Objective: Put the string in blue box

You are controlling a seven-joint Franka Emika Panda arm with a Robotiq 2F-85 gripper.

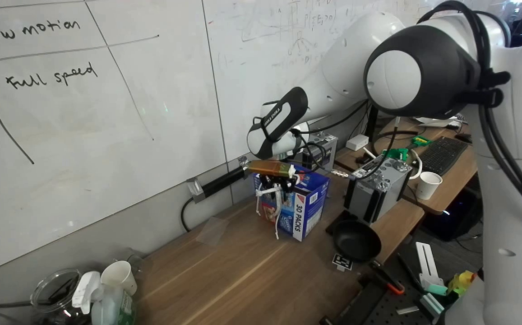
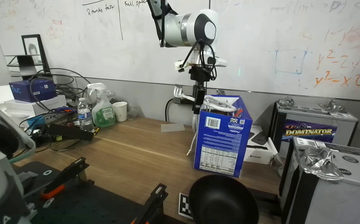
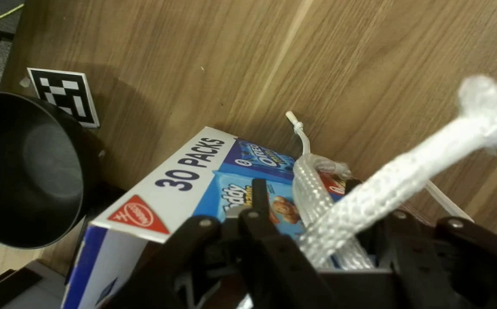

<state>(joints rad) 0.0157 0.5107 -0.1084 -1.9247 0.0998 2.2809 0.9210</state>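
The blue box stands upright on the table with its top open, in both exterior views. It also shows in the wrist view. Loops of the white string lie in the box's top opening. Other lengths of the string hang outside along the printed side, with one end near the table. My gripper points down at that side's upper edge. In the wrist view its fingers are spread apart, with string passing between and in front of them. The gripper's contact with the string is unclear.
A black pan stands close to the box. Grey-black equipment boxes stand beside it. The whiteboard wall runs behind the table. A spray bottle and cups stand at the table's far end.
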